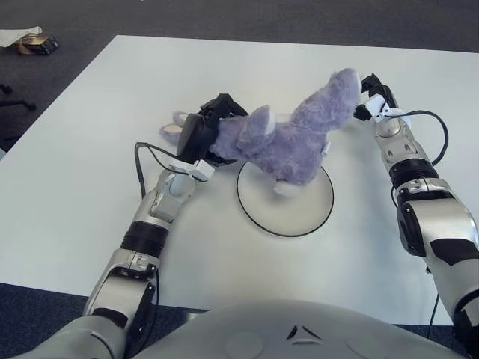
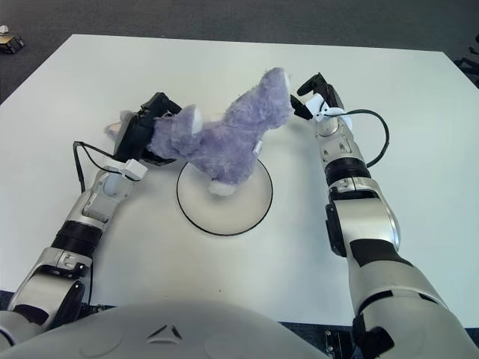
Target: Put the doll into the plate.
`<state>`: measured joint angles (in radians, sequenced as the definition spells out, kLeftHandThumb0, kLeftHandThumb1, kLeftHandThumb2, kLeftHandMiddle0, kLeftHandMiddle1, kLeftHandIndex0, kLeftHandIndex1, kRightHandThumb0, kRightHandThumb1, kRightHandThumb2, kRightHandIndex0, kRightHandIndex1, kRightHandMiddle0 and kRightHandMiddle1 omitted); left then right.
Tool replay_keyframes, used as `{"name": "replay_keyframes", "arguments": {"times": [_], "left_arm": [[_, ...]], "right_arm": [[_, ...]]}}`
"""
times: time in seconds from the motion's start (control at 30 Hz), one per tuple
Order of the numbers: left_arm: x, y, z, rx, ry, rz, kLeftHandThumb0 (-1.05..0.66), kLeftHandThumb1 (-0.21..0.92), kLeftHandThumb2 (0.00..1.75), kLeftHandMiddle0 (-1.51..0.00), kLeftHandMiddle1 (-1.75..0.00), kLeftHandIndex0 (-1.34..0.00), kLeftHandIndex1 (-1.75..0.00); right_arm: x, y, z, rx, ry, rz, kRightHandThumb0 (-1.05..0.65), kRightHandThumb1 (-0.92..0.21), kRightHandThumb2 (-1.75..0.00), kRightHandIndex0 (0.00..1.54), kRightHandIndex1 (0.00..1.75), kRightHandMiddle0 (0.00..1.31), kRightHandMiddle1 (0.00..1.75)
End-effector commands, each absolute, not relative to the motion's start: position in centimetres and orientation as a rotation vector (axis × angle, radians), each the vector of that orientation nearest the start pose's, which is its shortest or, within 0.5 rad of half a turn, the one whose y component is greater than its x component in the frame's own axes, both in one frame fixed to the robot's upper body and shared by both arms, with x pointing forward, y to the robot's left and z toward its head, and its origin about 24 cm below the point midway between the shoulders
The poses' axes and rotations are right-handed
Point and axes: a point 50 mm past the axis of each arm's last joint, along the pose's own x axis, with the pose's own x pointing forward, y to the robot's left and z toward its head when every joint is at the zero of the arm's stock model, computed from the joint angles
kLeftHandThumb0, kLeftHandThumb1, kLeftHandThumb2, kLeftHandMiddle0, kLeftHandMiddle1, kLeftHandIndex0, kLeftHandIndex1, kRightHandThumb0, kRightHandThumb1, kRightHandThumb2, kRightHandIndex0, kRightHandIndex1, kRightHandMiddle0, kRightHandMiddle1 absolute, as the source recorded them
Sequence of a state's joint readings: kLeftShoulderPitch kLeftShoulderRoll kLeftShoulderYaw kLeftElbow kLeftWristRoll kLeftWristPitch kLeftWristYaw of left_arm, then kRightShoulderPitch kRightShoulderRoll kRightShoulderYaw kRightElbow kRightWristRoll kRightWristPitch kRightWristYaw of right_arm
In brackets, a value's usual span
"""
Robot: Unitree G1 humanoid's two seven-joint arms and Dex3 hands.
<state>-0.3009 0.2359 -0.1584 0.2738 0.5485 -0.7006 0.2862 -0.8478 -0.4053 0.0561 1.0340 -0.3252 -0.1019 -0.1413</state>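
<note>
A fluffy purple doll (image 1: 288, 138) hangs tilted over the far part of a white plate (image 1: 299, 217) with a dark rim. One pale paw dips to just above the plate's surface. My left hand (image 1: 203, 136) is shut on the doll's lower left end, left of the plate, and a pinkish part of the doll (image 1: 171, 129) pokes out behind that hand. The doll's raised end points up and to the right, where it comes near my right hand (image 2: 308, 97) beyond the plate's far right side.
The white table (image 1: 90, 172) spreads wide on all sides of the plate. A black cable (image 1: 438, 138) loops beside my right forearm, another (image 1: 142, 161) by my left. A dark object on white paper (image 1: 34, 43) lies on the floor at far left.
</note>
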Motion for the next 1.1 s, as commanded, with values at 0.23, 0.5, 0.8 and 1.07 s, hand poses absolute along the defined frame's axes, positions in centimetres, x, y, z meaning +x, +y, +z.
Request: {"name": "replay_keyframes", "arguments": {"times": [0.23, 0.5, 0.8, 1.07], "left_arm": [[27.3, 11.4, 10.1, 0.630, -0.782, -0.286, 0.00, -0.06, 1.75, -0.88, -1.75, -0.68, -1.75], [27.0, 11.0, 9.8, 0.580, -0.769, -0.372, 0.00, -0.05, 1.72, -0.90, -1.70, -0.66, -1.75], [26.7, 10.6, 9.3, 0.495, -0.712, -0.503, 0.00, 0.00, 1.65, -0.88, -1.66, -0.61, -1.75], [26.7, 10.4, 9.4, 0.473, -0.704, -0.559, 0.00, 0.01, 1.64, -0.87, -1.66, -0.60, -1.75]], "right_arm": [[39.2, -23.6, 11.3, -0.711, 0.082, -0.207, -0.01, -0.87, -0.62, 0.31, 1.67, 0.00, 1.75], [39.2, -23.7, 11.0, -0.725, 0.099, -0.198, -0.01, -0.86, -0.64, 0.19, 1.72, 0.09, 1.75], [39.2, -23.9, 10.8, -0.758, 0.113, -0.176, -0.01, -0.85, -0.66, 0.15, 1.75, 0.13, 1.75], [39.2, -23.8, 10.8, -0.760, 0.114, -0.173, -0.01, -0.84, -0.68, 0.15, 1.75, 0.14, 1.75]]}}
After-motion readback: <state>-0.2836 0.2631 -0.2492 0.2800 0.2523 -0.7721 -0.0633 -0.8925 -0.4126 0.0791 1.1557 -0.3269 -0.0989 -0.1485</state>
